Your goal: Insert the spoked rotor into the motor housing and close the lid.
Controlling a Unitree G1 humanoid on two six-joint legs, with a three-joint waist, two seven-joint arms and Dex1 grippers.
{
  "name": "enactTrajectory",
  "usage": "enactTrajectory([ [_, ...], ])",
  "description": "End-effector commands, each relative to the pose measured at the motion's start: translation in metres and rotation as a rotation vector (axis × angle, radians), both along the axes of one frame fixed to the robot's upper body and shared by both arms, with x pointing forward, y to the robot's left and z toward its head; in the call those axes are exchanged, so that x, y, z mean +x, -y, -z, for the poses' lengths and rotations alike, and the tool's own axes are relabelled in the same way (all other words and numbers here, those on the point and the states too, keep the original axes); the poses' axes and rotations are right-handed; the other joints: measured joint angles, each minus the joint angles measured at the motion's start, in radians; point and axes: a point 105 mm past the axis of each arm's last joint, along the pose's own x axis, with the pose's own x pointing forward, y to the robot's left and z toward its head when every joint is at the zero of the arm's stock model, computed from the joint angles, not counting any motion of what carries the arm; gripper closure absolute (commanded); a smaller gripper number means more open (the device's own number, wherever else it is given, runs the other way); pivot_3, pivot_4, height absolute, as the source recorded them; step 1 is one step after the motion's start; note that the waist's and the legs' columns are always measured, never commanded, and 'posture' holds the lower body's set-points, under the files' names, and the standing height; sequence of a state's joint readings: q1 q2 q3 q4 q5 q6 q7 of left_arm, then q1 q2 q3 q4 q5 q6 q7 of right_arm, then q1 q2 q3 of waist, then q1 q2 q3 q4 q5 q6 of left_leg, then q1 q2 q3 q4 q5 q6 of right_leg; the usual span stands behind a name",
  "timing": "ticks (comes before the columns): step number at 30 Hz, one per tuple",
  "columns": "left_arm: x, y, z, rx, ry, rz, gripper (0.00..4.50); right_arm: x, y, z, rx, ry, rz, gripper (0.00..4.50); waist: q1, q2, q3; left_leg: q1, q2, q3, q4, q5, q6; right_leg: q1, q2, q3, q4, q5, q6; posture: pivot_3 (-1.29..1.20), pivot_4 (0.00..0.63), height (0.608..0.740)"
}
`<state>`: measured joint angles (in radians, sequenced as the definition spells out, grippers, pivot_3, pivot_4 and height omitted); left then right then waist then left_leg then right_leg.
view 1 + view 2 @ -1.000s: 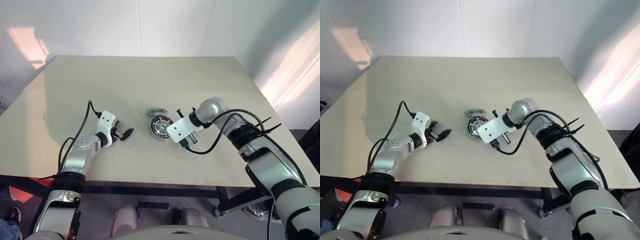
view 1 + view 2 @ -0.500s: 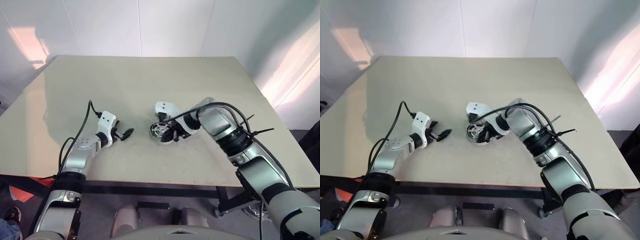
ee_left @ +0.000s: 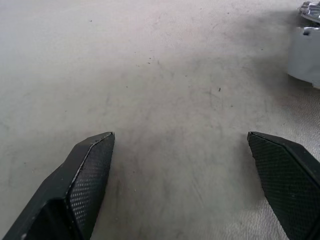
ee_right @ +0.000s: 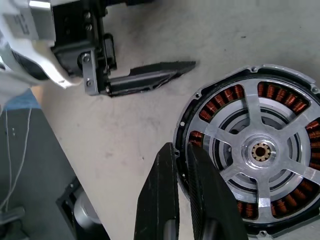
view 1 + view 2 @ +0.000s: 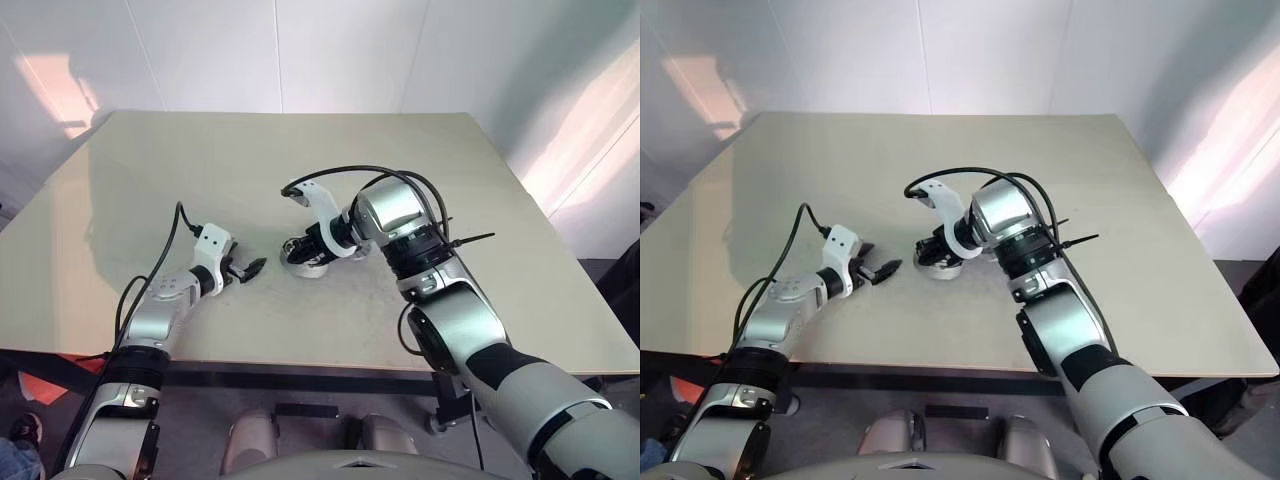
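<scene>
Tabletop: right tool angled down beside motor housing.

In the head views, much of the motor housing is covered by the right gripper and its wrist; the spoked rotor and the lid cannot be made out there. In the right wrist view, the housing's rim is cut off by the picture's edge, and part of it is hidden behind one fingertip.

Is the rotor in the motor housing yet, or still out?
In. The spoked rotor sits inside the motor housing, its copper windings ringing the spokes.
</scene>
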<state>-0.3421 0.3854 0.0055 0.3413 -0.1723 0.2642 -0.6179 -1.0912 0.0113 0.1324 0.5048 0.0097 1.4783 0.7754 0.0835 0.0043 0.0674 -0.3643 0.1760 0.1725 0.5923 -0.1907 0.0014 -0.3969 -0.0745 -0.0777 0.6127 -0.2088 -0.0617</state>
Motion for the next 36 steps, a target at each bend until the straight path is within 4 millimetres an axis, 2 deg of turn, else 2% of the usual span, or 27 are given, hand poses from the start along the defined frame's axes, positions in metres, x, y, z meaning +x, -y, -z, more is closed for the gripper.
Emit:
enactTrajectory([
  [1,-0.003,-0.004,0.0,0.013,-0.005,-0.005,0.0,0.02,0.001,-0.007,0.01,0.06,0.129,4.5,-0.001,0.0,0.0,0.001,0.0,0.0,-0.001,0.002,-0.003,0.0,0.0,0.0,0.0,0.0,0.0,0.0,0.0,0.74],
  [4,-0.003,-0.005,0.0,0.015,-0.006,-0.007,0.0,0.031,-0.008,-0.016,0.06,0.091,0.196,4.5,-0.004,0.0,0.0,0.004,-0.001,0.0,-0.004,0.005,-0.008,0.001,0.0,0.001,0.0,0.0,0.0,0.0,0.0,0.74],
  [9,-0.002,-0.005,-0.001,0.014,-0.004,-0.007,0.0,0.038,-0.011,-0.018,0.048,0.131,0.223,2.82,-0.002,0.0,0.0,0.007,-0.003,0.0,-0.014,0.007,-0.012,0.0,0.0,0.002,-0.002,0.0,0.001,0.0,0.0,0.74],
  [13,-0.002,-0.005,-0.001,0.014,-0.006,-0.008,0.0,0.037,-0.009,-0.031,0.062,0.139,0.221,1.42,0.003,0.0,0.0,0.007,-0.003,0.0,-0.015,0.01,-0.016,0.0,0.0,0.002,-0.001,0.0,0.0,0.0,0.0,0.74],
  [14,-0.002,-0.005,0.0,0.014,-0.006,-0.008,0.0,0.037,-0.009,-0.034,0.068,0.137,0.219,1.42,0.007,0.0,0.0,0.006,-0.003,0.0,-0.016,0.01,-0.016,0.0,0.0,0.002,-0.001,0.0,0.0,0.0,0.0,0.74],
  [17,-0.001,-0.002,0.0,0.012,-0.009,0.001,0.0,0.045,-0.002,-0.059,0.148,0.163,0.275,1.42,0.012,0.0,0.0,0.005,-0.003,0.0,-0.017,0.01,-0.016,-0.002,0.001,0.002,-0.001,0.0,-0.001,0.0,0.0,0.74],
  [19,0.0,0.001,-0.001,0.007,-0.008,0.011,0.0,0.056,0.014,-0.074,0.219,0.194,0.363,1.42,0.014,0.0,0.0,0.004,-0.003,0.0,-0.017,0.01,-0.016,-0.003,0.001,0.002,-0.001,0.0,-0.001,0.0,0.0,0.74],
  [21,0.002,0.006,-0.003,-0.004,-0.005,0.022,0.0,0.07,0.044,-0.086,0.312,0.217,0.499,1.42,0.018,0.0,0.0,0.004,-0.003,0.0,-0.017,0.01,-0.016,-0.003,0.001,0.002,-0.001,0.0,0.0,0.0,0.0,0.74],
  [23,0.003,0.007,-0.005,-0.011,-0.002,0.029,0.0,0.076,0.075,-0.087,0.359,0.207,0.616,1.42,0.021,0.0,0.0,0.004,-0.004,0.0,-0.017,0.01,-0.016,-0.001,0.0,0.002,-0.003,0.0,0.0,0.0,0.0,0.74],
  [25,0.004,0.007,-0.006,-0.008,-0.003,0.036,0.0,0.076,0.111,-0.079,0.379,0.181,0.744,1.42,0.023,0.0,0.0,0.004,-0.005,0.0,-0.017,0.01,-0.016,0.0,0.0,0.002,-0.004,0.0,0.0,0.0,0.0,0.74],
  [27,0.004,0.006,-0.005,0.003,-0.013,0.051,0.0,0.067,0.143,-0.063,0.378,0.14,0.85,1.42,0.025,0.0,0.0,0.004,-0.004,0.0,-0.017,0.01,-0.016,0.0,0.0,0.002,-0.004,0.0,0.0,0.0,0.0,0.74],
  [29,0.005,0.005,-0.003,0.026,-0.025,0.074,0.0,0.048,0.167,-0.042,0.358,0.087,0.935,1.42,0.028,0.0,0.0,0.004,-0.004,0.0,-0.018,0.01,-0.016,0.0,0.001,0.002,-0.003,0.0,0.0,0.0,0.0,0.74],
  [33,0.013,0.005,-0.006,0.045,-0.026,0.103,0.0,0.015,0.194,-0.011,0.358,0.066,1.095,1.42,0.035,0.005,-0.001,0.005,-0.004,0.0,-0.019,0.011,-0.017,-0.001,0.001,0.002,-0.002,0.0,0.001,0.0,0.0,0.74],
  [36,0.017,0.009,-0.008,0.055,-0.024,0.132,0.0,-0.007,0.197,0.007,0.39,0.051,1.226,1.42,0.041,0.006,-0.001,0.007,-0.004,0.001,-0.021,0.013,-0.02,-0.002,0.001,0.002,-0.002,0.0,0.001,0.0,0.0,0.74],
])
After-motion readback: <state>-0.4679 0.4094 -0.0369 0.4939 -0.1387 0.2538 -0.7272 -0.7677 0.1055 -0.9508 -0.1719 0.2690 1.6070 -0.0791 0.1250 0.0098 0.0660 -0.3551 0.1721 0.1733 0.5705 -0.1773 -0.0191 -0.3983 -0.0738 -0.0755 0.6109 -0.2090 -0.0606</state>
